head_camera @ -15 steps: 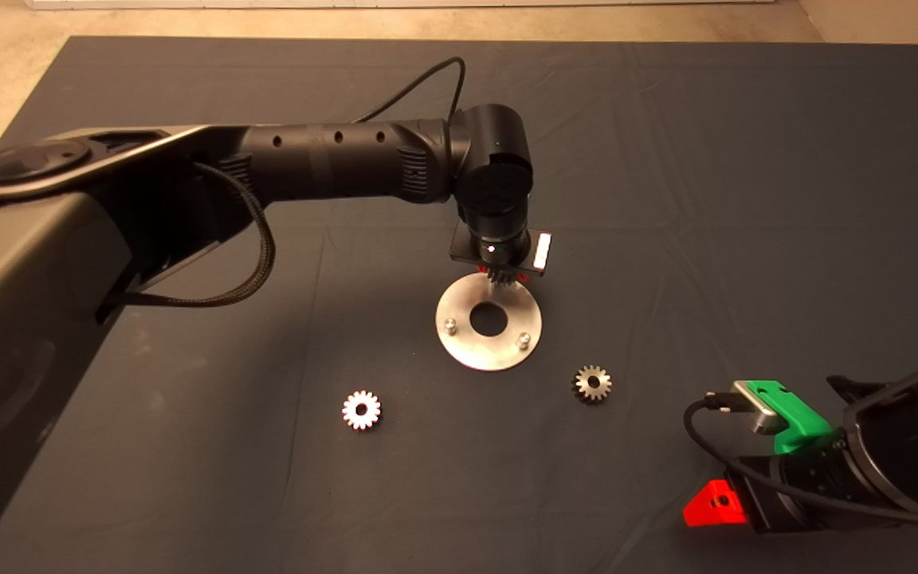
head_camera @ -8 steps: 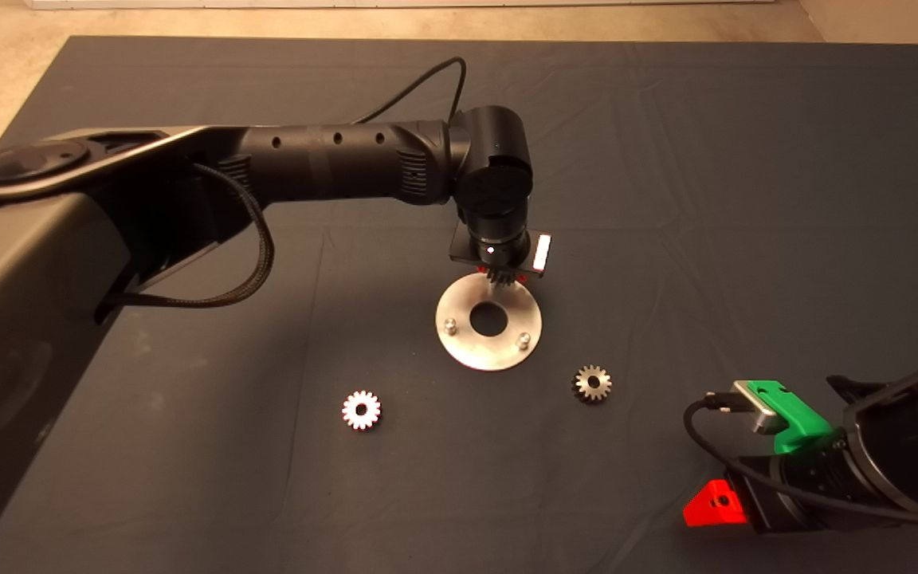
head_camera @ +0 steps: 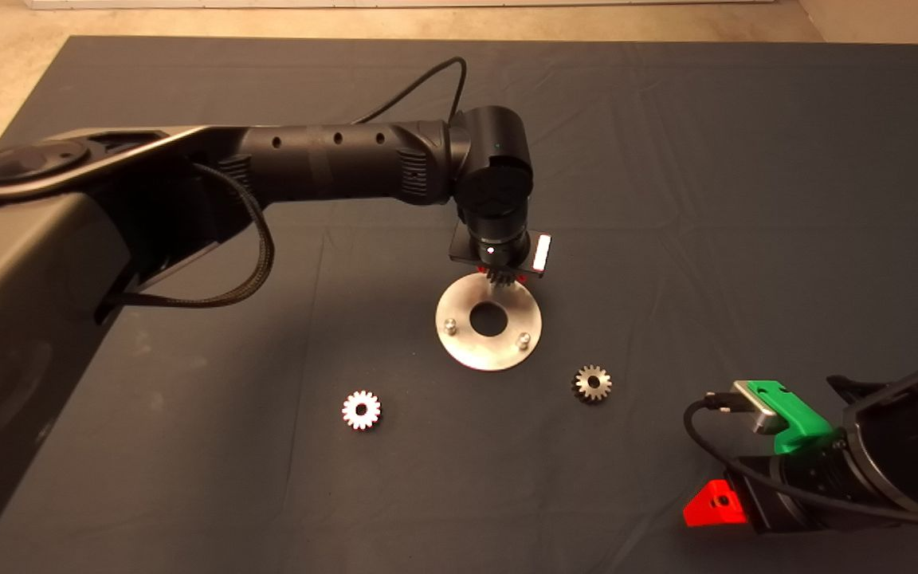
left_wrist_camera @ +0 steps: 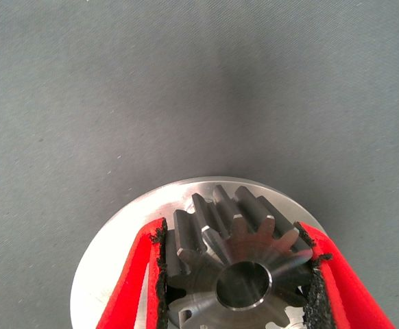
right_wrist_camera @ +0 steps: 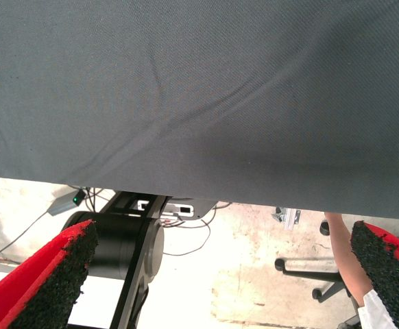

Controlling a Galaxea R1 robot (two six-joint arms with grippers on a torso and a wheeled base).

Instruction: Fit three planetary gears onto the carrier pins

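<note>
My left gripper [head_camera: 501, 278] reaches in from the left and hangs over the far edge of the silver disc [head_camera: 467, 351]. It is shut on one planetary gear [left_wrist_camera: 234, 250], with a black pad against the teeth on each side. No pin top shows inside that gear's centre hole. Two bare carrier pins [head_camera: 450, 324] [head_camera: 523, 340] stand on the near half of the disc. Two more planetary gears lie flat on the mat, one at near left [head_camera: 361, 410] and one at near right [head_camera: 591, 383]. My right gripper [head_camera: 715, 504] is parked at the lower right, open.
In the right wrist view the mat's edge [right_wrist_camera: 186, 188] shows, with floor, cables, a chair base [right_wrist_camera: 309, 267] and part of a person [right_wrist_camera: 343, 257] beyond it. The left arm [head_camera: 331, 163] spans the mat's left half.
</note>
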